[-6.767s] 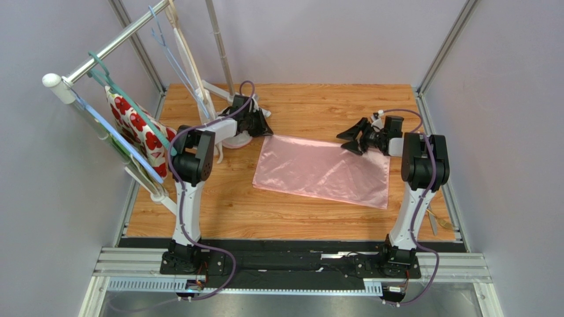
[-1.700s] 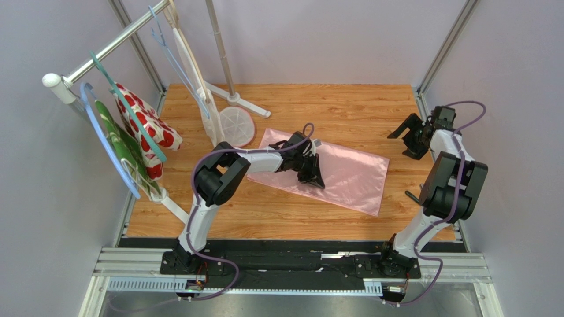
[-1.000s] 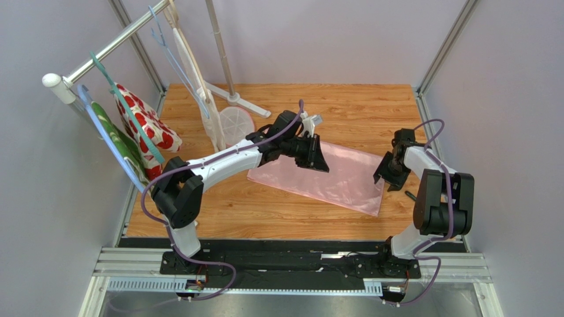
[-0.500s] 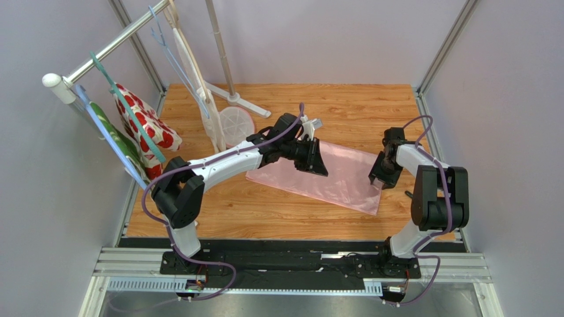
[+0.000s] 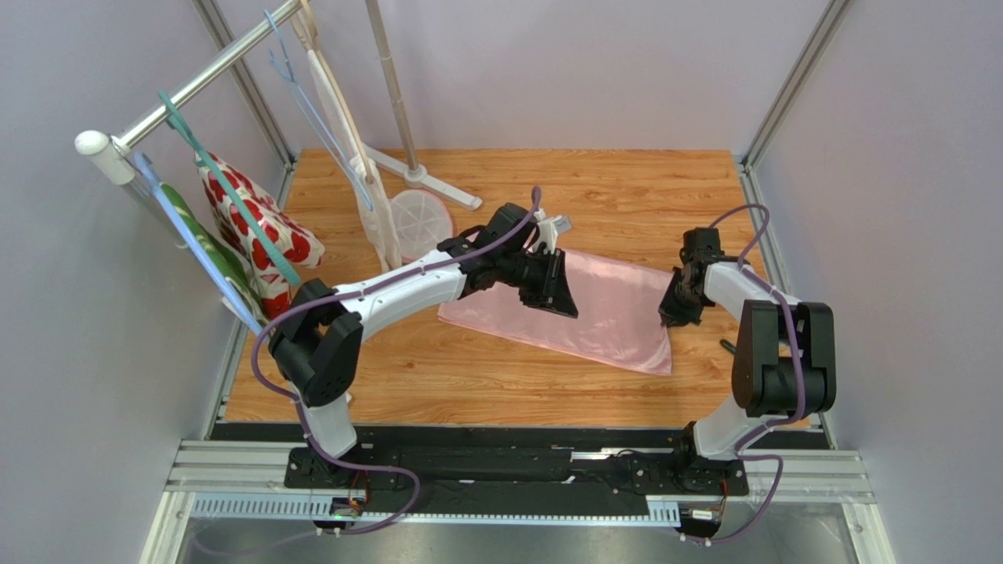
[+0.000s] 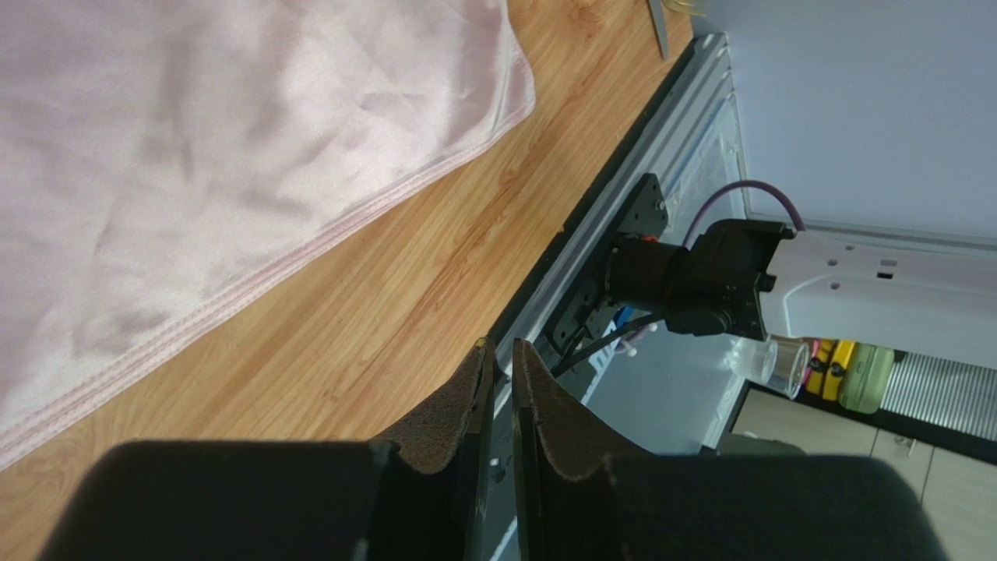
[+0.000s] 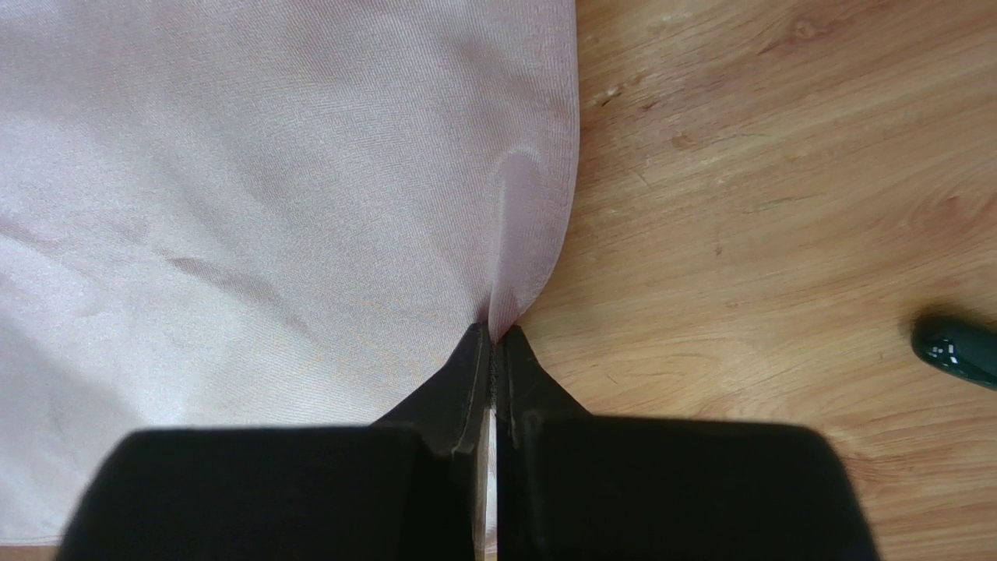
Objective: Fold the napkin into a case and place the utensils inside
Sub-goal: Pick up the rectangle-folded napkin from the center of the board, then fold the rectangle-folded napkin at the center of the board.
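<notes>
Folding step: napkin [image 7: 258, 175] flat at the centre of the table [image 5: 612, 188], its right edge pinched in the clenched right gripper [image 7: 492, 339]; left gripper [image 6: 501, 351] nearly closed, empty, above it. Next — draw that edge leftward, evenly.

The wooden table [image 5: 612, 188] carries the pink napkin [image 5: 600, 311], spread from its middle toward 3 o'clock. A white round stand base [image 5: 420, 219] sits at 10 o'clock, and a small dark object [image 7: 954, 351] at 3 o'clock.

Satiny pink cloth napkin [image 5: 615, 317] lies on smooth grained wooden table [image 5: 636, 188].
</notes>
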